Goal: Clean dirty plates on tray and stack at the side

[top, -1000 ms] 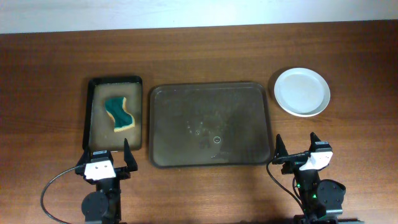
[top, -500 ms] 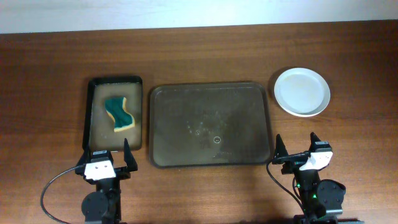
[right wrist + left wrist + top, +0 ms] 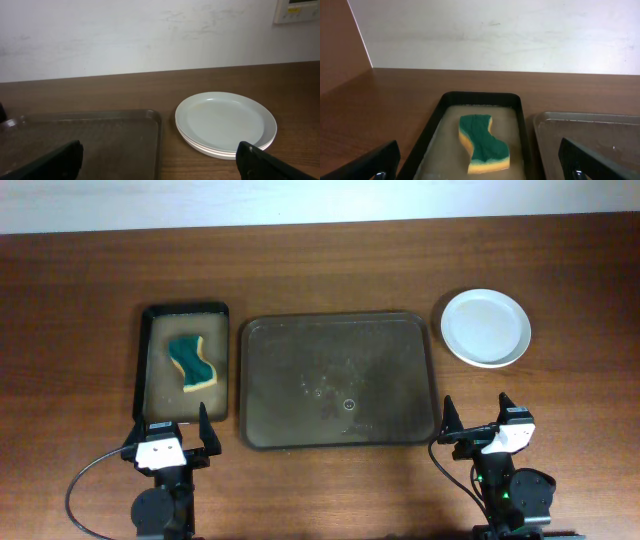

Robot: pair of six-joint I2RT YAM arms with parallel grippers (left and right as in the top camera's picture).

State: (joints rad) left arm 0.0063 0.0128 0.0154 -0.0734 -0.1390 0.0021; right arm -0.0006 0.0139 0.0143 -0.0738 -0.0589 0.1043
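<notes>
Overhead, the tray (image 3: 300, 350) lies at the middle of the wooden table (image 3: 320, 270), its dark bed bare apart from a few small wet specks. The plates (image 3: 485, 327) sit stacked on the table off the tray's far right corner, apart from its rim. Left of the tray, just beside it, is a narrower black tray (image 3: 142, 360) with a green and yellow sponge (image 3: 192, 361) lying in it. The left gripper (image 3: 172, 420) hovers at the near end of the black tray with its fingers spread wide and nothing between them. The right gripper (image 3: 476, 415) hangs off the tray's near right corner, likewise spread and empty. From the left wrist, the sponge (image 3: 484, 144) rests green side up in the black tray, with the tray's rim (image 3: 540, 120) at the right and both dark fingertips (image 3: 380, 162) at the bottom corners, well apart. From the right wrist, the plates (image 3: 225, 122) show at least two white rims one on another, clean-looking on top, beside the tray's corner (image 3: 150, 117). The fingertips (image 3: 55, 160) stand wide at the lower edges, gripping nothing.
</notes>
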